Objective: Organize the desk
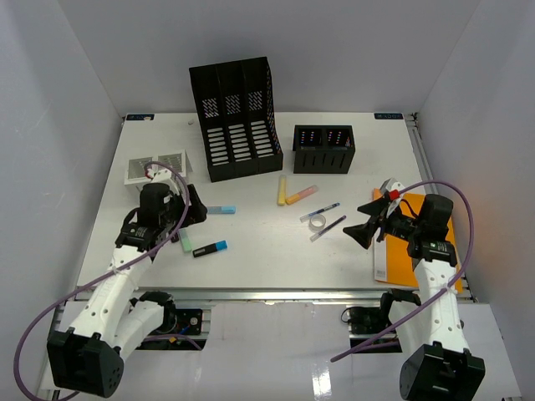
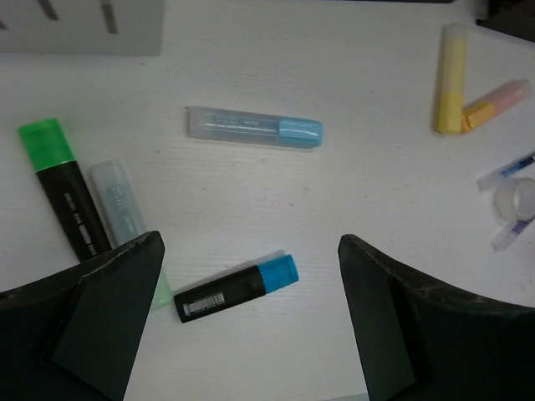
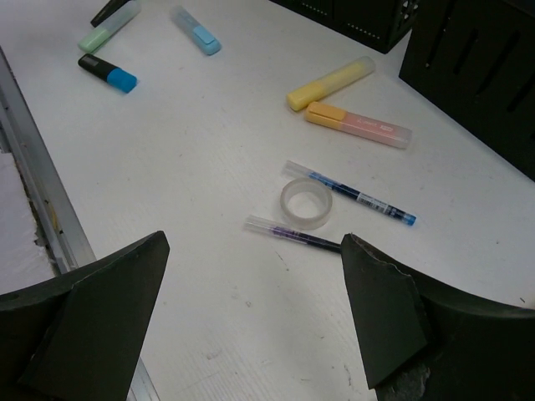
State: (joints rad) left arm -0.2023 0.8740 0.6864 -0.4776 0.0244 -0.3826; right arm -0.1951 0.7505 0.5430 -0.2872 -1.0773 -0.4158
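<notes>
Hovering above the desk (image 1: 267,261) | left jaws wide apart, empty | right jaws wide apart, empty

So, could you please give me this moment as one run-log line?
left fingers open, empty, near blue-capped marker | right fingers open, empty, near tape roll | desk: items scattered

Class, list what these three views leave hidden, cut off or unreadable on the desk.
Top view: the right arm covers part of the orange notebook.
Left wrist view: the left tool's finger hides the pale green marker's middle.
Left wrist view: the blue-capped highlighter's label print is too small to read.
</notes>
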